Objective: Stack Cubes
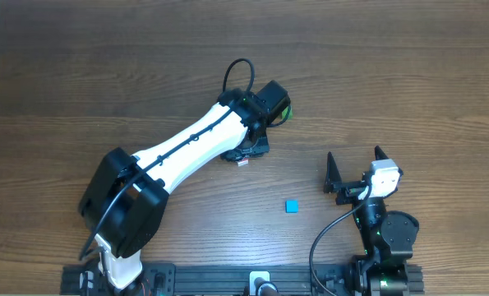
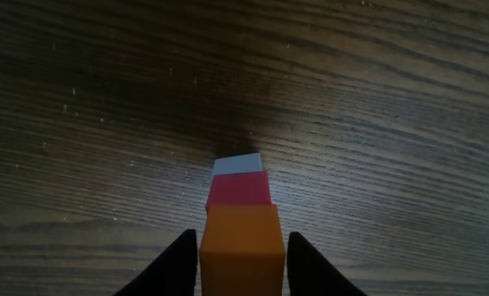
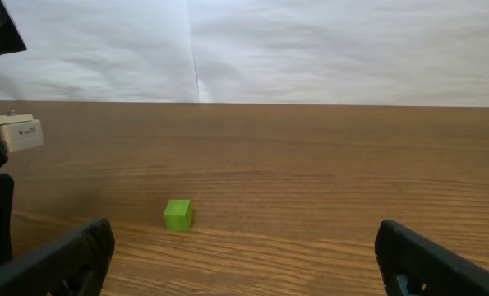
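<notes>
Stacking step: left gripper (image 2: 242, 235) releases orange cube (image 2: 240, 251) atop red cube (image 2: 239, 191). Right gripper (image 1: 352, 156) jaws apart.

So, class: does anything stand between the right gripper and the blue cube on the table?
Nothing visible does. In the top view the open right gripper and the blue cube have only bare wooden table between them. The green cube lies farther up the table, off that line.
</notes>
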`<action>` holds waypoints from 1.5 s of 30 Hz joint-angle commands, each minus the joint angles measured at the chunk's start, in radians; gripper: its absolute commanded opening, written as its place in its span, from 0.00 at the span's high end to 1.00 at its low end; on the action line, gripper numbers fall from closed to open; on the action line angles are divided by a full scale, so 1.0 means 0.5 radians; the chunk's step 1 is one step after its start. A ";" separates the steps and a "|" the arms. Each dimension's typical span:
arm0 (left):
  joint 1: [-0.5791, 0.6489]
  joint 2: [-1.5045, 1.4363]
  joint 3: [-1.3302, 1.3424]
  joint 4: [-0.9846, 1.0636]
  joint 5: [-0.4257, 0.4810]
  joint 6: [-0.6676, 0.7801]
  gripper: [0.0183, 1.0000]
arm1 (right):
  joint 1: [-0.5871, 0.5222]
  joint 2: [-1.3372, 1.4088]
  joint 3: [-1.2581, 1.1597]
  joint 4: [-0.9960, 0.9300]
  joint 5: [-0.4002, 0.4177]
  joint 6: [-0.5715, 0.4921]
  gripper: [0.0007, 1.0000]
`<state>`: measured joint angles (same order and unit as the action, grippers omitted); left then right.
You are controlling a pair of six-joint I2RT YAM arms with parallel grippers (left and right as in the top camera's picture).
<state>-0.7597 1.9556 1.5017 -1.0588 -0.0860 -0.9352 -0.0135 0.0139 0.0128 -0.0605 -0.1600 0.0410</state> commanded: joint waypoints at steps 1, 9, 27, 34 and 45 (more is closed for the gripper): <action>0.005 0.024 0.034 0.000 -0.033 0.014 0.62 | -0.011 -0.014 -0.015 0.000 -0.023 -0.009 0.01; -0.008 -0.071 0.034 0.014 -0.130 0.014 0.10 | -0.011 -0.014 -0.015 0.000 -0.023 -0.010 0.01; 0.442 -1.427 -0.468 1.032 -0.329 0.671 0.00 | -0.011 -0.014 -0.015 0.000 -0.023 -0.010 0.01; 0.893 -1.958 -1.203 1.644 -0.007 0.931 0.00 | -0.011 -0.014 -0.015 0.000 -0.023 -0.010 0.01; 1.428 -2.985 -2.206 1.897 0.243 1.208 0.00 | -0.011 -0.014 -0.015 0.000 -0.022 -0.010 0.01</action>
<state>-0.0902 0.5762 0.4980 -0.1230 -0.0399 -0.4183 -0.0135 0.0139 0.0128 -0.0601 -0.1600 0.0414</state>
